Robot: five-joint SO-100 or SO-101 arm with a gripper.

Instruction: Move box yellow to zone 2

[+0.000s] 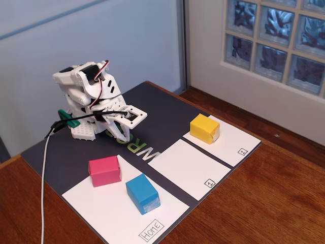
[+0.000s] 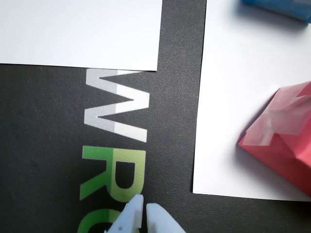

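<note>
In the fixed view the box yellow stands on zone 2, the white panel at the right end of the dark mat, near that panel's far end. My arm is folded at the mat's back left, far from the box. Its gripper points down at the mat's printed letters. In the wrist view the gripper enters from the bottom edge, its white fingertips almost touching, shut on nothing. The box yellow and zone 2 are outside the wrist view.
A pink box and a blue box sit on the Home panel. The panel marked 1 lies between Home and zone 2. A white cable runs off the mat's left side.
</note>
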